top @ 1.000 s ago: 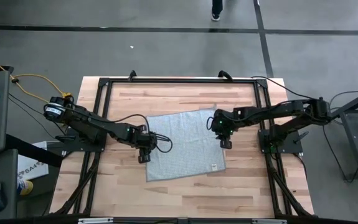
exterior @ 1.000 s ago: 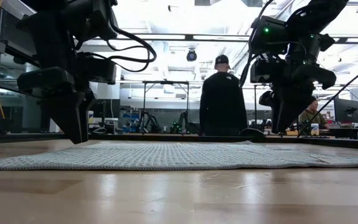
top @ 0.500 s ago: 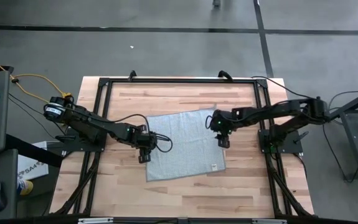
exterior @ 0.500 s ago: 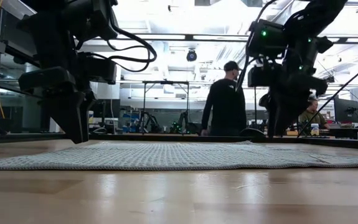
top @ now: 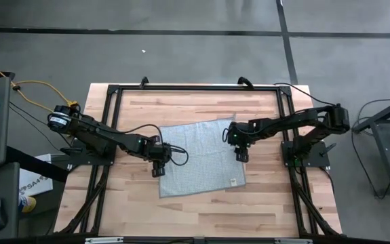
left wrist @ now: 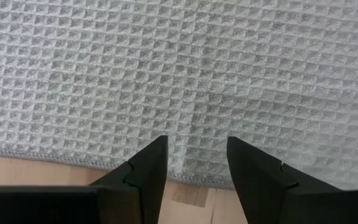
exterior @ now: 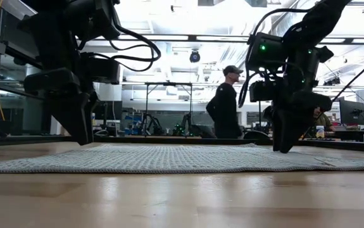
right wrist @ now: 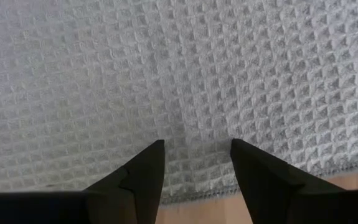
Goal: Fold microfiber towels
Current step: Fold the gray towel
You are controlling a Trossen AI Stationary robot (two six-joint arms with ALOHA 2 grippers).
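One light grey waffle-textured microfiber towel [top: 198,157] lies spread flat on the wooden table, slightly askew. My left gripper [top: 157,171] stands open at the towel's left edge [left wrist: 54,155] and points steeply down, its fingers over the cloth just inside the hem. My right gripper [top: 241,156] stands open at the towel's right edge [right wrist: 328,167], also pointing steeply down. In the low view the right gripper [exterior: 283,147] comes down to the cloth's surface, and the left gripper [exterior: 79,138] ends just at it. My left gripper has its open fingers [left wrist: 155,155] right at the towel's left edge, coming from above; whether they touch the cloth I cannot tell. My right gripper sets its open fingertips [right wrist: 154,155] on the flat towel just inside its right hem, from above; nothing is pinched between them.
A black frame [top: 195,87] runs around the table's top. Bare wood [top: 201,210] lies on the near side of the towel and also beyond its far edge. A small tag [top: 232,181] sits near the towel's near right corner. A person [exterior: 226,104] stands in the room behind.
My right gripper has sunk toward the towel's right edge and shifted slightly toward the table's left. The towel has stayed flat. The person in the background has turned and walked.
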